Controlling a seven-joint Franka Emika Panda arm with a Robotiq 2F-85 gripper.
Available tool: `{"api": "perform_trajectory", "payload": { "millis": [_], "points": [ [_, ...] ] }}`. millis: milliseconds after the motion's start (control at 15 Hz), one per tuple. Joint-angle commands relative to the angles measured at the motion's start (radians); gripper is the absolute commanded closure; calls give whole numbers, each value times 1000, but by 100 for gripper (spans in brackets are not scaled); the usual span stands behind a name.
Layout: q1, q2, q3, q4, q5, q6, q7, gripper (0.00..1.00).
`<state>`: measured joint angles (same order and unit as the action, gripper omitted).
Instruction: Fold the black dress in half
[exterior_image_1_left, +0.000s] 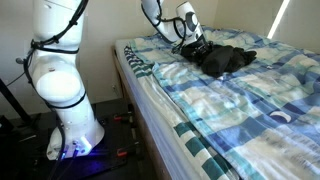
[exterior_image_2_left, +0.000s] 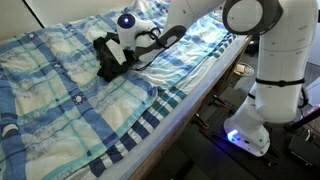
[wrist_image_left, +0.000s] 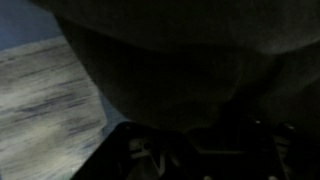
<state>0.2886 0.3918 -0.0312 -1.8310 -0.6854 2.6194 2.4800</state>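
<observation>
The black dress (exterior_image_1_left: 232, 58) lies bunched in a dark heap on the blue checked bedcover (exterior_image_1_left: 235, 105) that covers the bed (exterior_image_1_left: 134, 92). It sits towards the far side of the cover, well away from the near edge. The end effector (exterior_image_1_left: 196, 46) is down at the heap's edge, and its dark fingers meet the cloth. In this exterior view most of the dress spreads away from the end effector, on the side turned from the arm (exterior_image_1_left: 60, 70).

In an exterior view from the opposite side, the end effector (exterior_image_2_left: 130, 54) points down into the black dress (exterior_image_2_left: 103, 70). The cloth lies directly beneath and around its tip. The checked bedcover (exterior_image_2_left: 60, 105) stretches out on all sides, and its striped hem lies on the mattress, inside the bed (exterior_image_2_left: 200, 100) edge.

In the wrist view, dark fabric (wrist_image_left: 190, 70) fills nearly the whole picture, pressed close to the camera. A strip of pale cover (wrist_image_left: 40, 100) shows to one side. Parts of the end effector (wrist_image_left: 195, 152) show dimly at the bottom edge.

Black fingers against black cloth hide the jaws in the first exterior view. I cannot tell whether the end effector is open or closed on the dress.

The white base (exterior_image_1_left: 75, 135) of the arm stands on the floor beside the bed, with a blue light glowing low on it.
</observation>
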Motion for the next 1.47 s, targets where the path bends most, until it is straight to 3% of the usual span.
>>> {"api": "perform_trajectory", "payload": {
  "millis": [0, 267, 533, 800, 1000, 1067, 1400],
  "points": [
    [2, 3, -23, -5, -10, 53, 13, 72],
    [10, -15, -30, -16, 0, 26, 27, 100],
    [30, -88, -7, -50, 50, -108, 21, 98],
    [83, -199, 23, -64, 31, -355, 108, 97],
    [91, -271, 87, -48, 38, -552, 175, 97],
    [167, -289, 3, -12, 88, -613, 122, 97],
    [234, -369, -23, 43, 127, -857, 125, 97]
  ]
}}
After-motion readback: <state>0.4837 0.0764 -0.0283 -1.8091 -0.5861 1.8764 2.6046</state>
